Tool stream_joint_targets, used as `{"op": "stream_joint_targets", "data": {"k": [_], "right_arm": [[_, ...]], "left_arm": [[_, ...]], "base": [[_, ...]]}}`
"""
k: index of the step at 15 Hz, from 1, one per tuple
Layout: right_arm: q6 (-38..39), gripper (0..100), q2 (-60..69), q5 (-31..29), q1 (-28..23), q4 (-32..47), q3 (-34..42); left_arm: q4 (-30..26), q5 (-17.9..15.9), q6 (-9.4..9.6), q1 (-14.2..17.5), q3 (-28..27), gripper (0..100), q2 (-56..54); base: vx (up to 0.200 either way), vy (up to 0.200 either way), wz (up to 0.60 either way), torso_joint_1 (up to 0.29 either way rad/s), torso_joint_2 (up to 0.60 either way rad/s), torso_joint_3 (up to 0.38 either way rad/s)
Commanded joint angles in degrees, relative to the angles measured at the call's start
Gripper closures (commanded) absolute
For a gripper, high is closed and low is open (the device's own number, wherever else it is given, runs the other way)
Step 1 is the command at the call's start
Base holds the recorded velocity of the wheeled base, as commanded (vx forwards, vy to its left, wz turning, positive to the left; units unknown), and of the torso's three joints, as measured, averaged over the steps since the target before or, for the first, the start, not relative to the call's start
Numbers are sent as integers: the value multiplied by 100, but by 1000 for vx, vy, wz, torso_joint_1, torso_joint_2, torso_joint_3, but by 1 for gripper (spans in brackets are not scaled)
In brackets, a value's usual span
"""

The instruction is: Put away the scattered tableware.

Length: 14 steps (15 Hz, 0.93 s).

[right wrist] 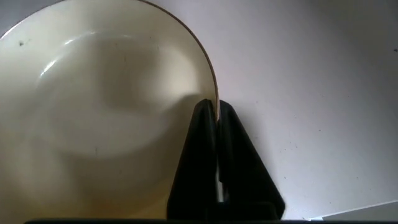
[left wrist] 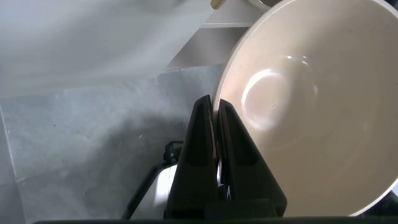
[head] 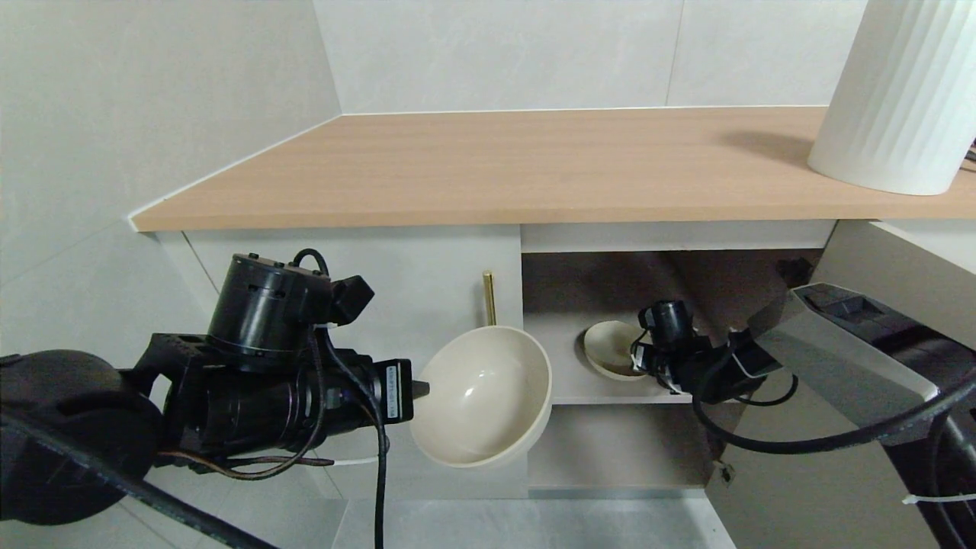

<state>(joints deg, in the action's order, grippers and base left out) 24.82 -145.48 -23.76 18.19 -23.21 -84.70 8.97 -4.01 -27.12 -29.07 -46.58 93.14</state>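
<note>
pale tiled walls back a wooden worktop (head: 496, 164) over an open cabinet (head: 610, 282), in front of which the left end effector (head: 422, 389) is clamped on the rim of a tilted cream bowl (head: 488, 396), while the right end effector (head: 639, 358) pinches a smaller dish (head: 610, 347) inside, over the shelf (head: 579, 390).

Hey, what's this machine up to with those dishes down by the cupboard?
The robot is putting tableware into a cupboard under a wooden counter. Its left gripper pinches the rim of a large cream bowl, held tilted in the air in front of the closed door. Its right gripper is inside the open cupboard, clamped on the rim of a smaller dish at the shelf; whether the dish is resting there is hard to tell.
</note>
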Motion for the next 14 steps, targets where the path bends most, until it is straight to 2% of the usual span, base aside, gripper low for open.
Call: {"op": "stream_joint_targets", "data": {"k": [1, 7, 14], "right_arm": [[14, 0, 46, 3, -8, -17, 15], [120, 0, 1083, 284, 141, -8, 885], [40, 0, 2604, 1084, 835, 36, 2116]], "left_arm": [[8, 6, -3, -11, 0, 100, 73], [17, 76, -21, -11, -27, 100, 354], [34, 867, -65, -178, -70, 100, 1093]], "base": [[0, 0, 0, 0, 0, 0], [0, 0, 0, 0, 0, 0], [0, 0, 0, 0, 0, 0]]}}
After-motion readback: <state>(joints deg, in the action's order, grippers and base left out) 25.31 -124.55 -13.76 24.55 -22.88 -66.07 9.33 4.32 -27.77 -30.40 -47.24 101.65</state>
